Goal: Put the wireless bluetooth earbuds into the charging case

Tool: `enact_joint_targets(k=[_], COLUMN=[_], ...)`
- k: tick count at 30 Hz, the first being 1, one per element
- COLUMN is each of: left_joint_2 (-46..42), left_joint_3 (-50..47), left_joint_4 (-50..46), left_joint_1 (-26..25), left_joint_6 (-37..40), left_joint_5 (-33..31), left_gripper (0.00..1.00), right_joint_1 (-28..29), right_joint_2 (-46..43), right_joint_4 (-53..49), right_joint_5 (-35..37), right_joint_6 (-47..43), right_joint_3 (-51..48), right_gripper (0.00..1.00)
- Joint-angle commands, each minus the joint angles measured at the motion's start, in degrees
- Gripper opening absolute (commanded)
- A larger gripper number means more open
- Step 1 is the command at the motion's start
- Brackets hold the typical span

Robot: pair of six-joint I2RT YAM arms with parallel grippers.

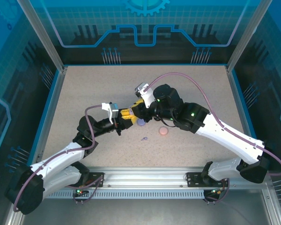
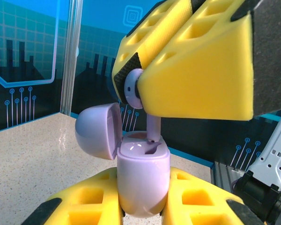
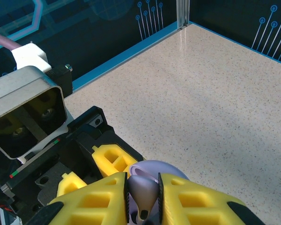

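The left pincer [image 2: 143, 201] clamps an open lavender charging case [image 2: 143, 180] over the speckled beige worktop [image 3: 215, 93]; the right pincer [image 3: 143, 199] pinches a lavender earbud [image 2: 132, 89], stem in the case, before blue circuit-patterned walls [image 2: 18, 56].

earbud [image 2: 131, 89] head half hidden, stem tip buried

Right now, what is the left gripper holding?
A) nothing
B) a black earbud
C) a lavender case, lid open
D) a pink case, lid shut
C: the left wrist view shows the left gripper shut on the lavender case, its lid swung open.
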Motion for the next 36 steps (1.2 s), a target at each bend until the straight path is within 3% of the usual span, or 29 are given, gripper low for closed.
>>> enact_joint_targets(k=[1, 36], left_joint_2=[-0.34, -1.3], left_joint_3=[0.64, 0.04], left_joint_4=[2.6, 2.52], left_joint_1=[-0.48, -0.54], left_joint_6=[-0.28, 0.16], left_joint_5=[0.89, -0.43], left_gripper=[0.06, 0.06], right_joint_1=[0.76, 0.83], right_joint_2=[0.34, 0.45], right_joint_4=[2.36, -0.27], right_joint_5=[-0.15, -1.62], right_joint_6=[0.19, 0.73], right_joint_3=[1.38, -0.19], right_gripper=[0.23, 0.26])
